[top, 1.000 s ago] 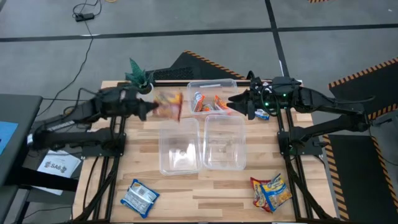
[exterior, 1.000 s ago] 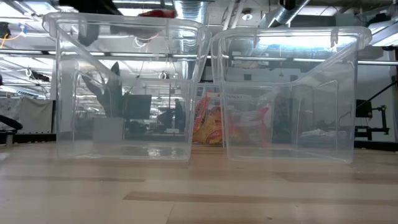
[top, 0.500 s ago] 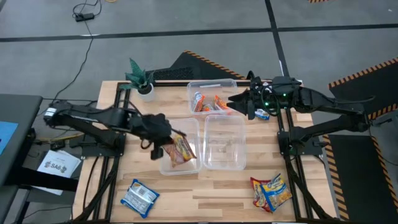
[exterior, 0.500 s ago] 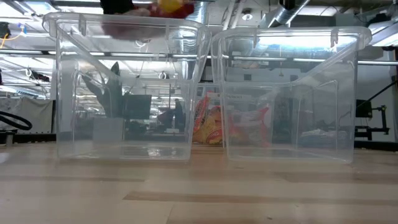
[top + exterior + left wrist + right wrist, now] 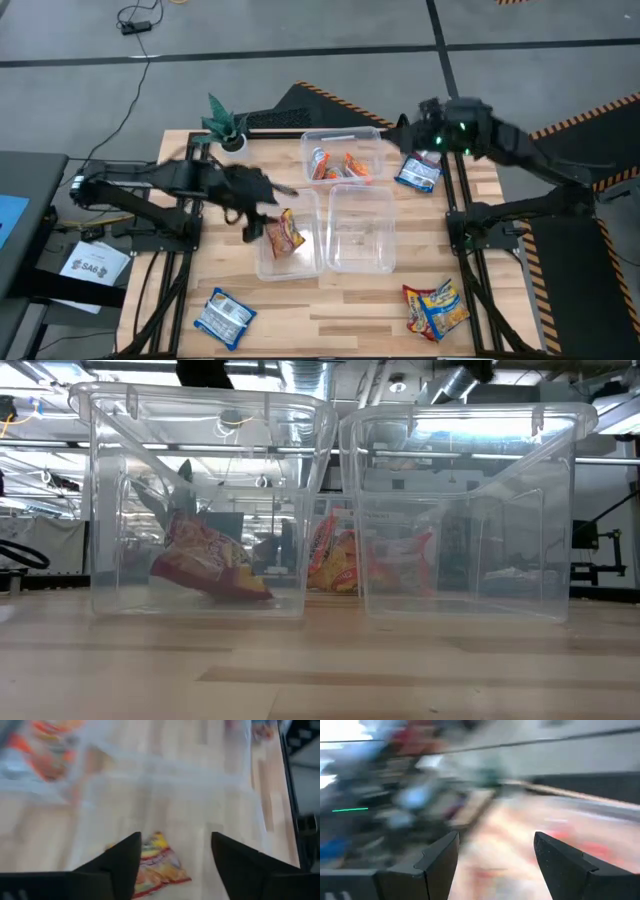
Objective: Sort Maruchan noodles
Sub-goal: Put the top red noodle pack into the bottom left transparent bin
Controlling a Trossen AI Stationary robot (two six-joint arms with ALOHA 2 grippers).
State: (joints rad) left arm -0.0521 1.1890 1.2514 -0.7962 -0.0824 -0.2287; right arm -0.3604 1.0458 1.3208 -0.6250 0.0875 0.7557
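A red-and-yellow crinkly noodle packet [image 5: 283, 233] lies inside the clear plastic bin [image 5: 262, 262] at the surface's centre-left, freed from the left gripper [image 5: 257, 222], whose fingers are spread empty above it. Right gripper [image 5: 425, 112], fingers apart, hovers at the far-right edge above a blue-and-white packet [image 5: 417, 173], likely the next pick.

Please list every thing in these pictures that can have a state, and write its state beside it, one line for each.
Left gripper: open, empty, above the front left bin.
Right gripper: open, empty, raised at the table's far right.
Red-and-yellow crinkly noodle packet: lying tilted inside the clear plastic front left bin.
Clear plastic front right bin: no packet inside.
Clear plastic back bin: holds orange packets.
Blue-and-white noodle packet: loose on the table, beside the back bin.
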